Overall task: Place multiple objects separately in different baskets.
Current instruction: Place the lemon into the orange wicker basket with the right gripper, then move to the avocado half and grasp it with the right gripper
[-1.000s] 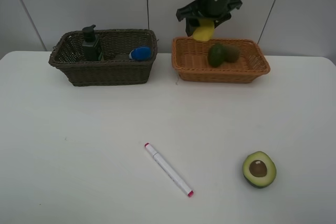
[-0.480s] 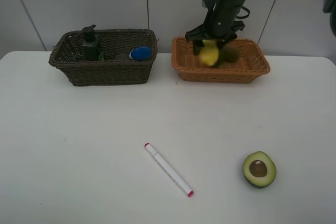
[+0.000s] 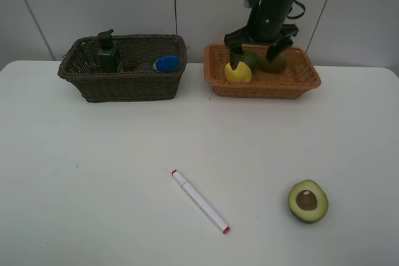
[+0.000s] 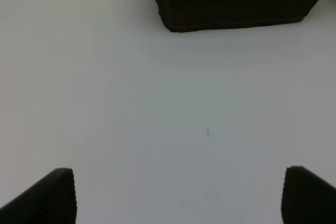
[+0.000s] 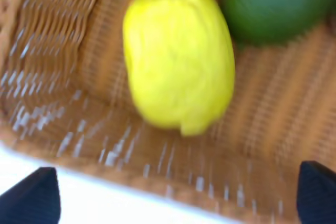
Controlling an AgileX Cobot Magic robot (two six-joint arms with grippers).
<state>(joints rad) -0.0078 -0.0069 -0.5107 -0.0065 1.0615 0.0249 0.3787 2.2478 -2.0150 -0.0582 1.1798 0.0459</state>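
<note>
The left gripper (image 4: pixel 178 198) stood spread well away from the dark basket (image 4: pixel 231 9). Right of centre at the top, the lemon (image 3: pixel 237 71) lay loose in the orange basket (image 3: pixel 268 88) under the spread right gripper (image 3: pixel 252 54). A careless withdrawal could snag the wicker rim.

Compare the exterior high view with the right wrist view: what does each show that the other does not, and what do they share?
Exterior high only: the dark brown basket holding a pump bottle, plus the marker and halved avocado on the table. Right wrist only: the basket floor's weave close up. Both: the lemon lying beside the whole green avocado in the orange-tan basket, with the open right tool above.
</note>
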